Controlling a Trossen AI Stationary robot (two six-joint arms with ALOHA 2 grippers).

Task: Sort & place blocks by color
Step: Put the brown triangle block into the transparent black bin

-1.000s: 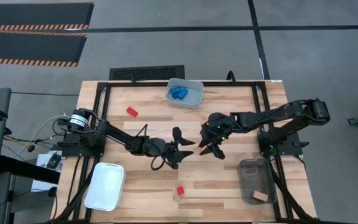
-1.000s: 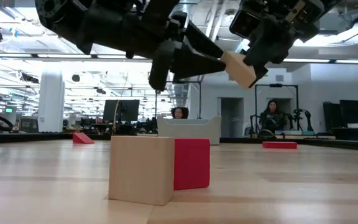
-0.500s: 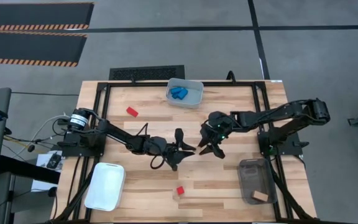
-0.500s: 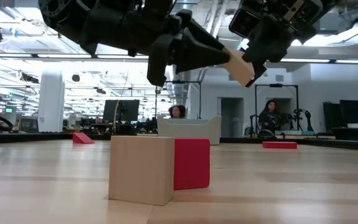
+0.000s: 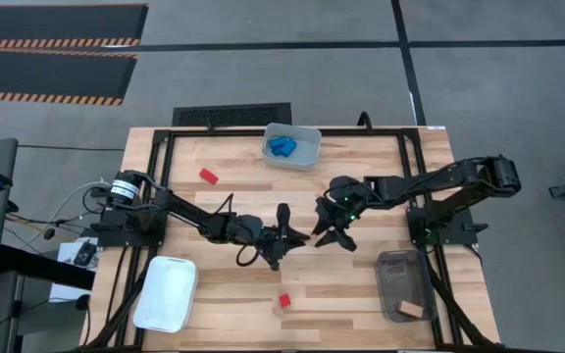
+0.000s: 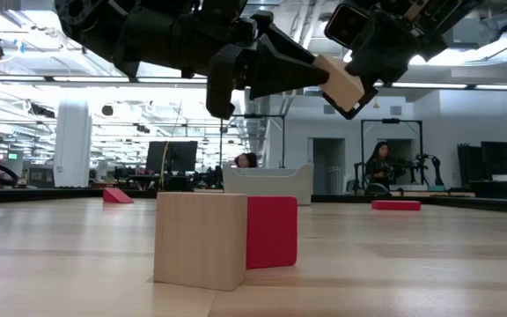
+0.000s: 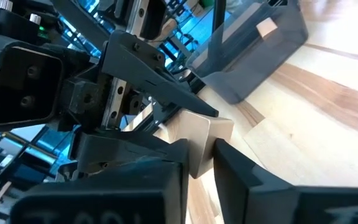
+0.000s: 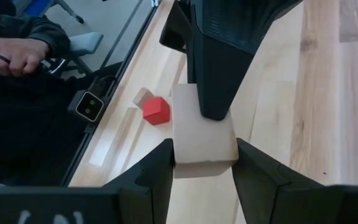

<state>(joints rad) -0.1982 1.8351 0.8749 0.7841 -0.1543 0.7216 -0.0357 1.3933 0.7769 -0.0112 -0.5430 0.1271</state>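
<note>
- Handing over mid-air: right end effector (image 8: 204, 163) is pinching a tan block (image 8: 204, 140) above the tabletop (image 5: 361, 284), roughly midway between the blue-filled bin (image 5: 292, 145) and the red/tan pair.
- Left end effector (image 7: 197, 163) is closing on the same tan block from the opposite side; fingers are pressing against its faces, so both are gripping it at once.
- Other blocks: red cube (image 6: 271, 231) touching a tan cube (image 6: 201, 239) near the tabletop's front edge; a red wedge (image 5: 209, 176) is lying beside the blue-filled bin; another tan piece (image 5: 412, 310) is sitting in the dark clear bin (image 5: 400, 270); white bin (image 5: 165, 294) is by the left arm's base.
- Risk, my read: left fingers are biting only near one block edge. If right releases before left is fully seated, the block is likely rotating out and dropping.
- Also risky: either arm pulling while both are clamped, which would be fighting the grips and skewing the block.
</note>
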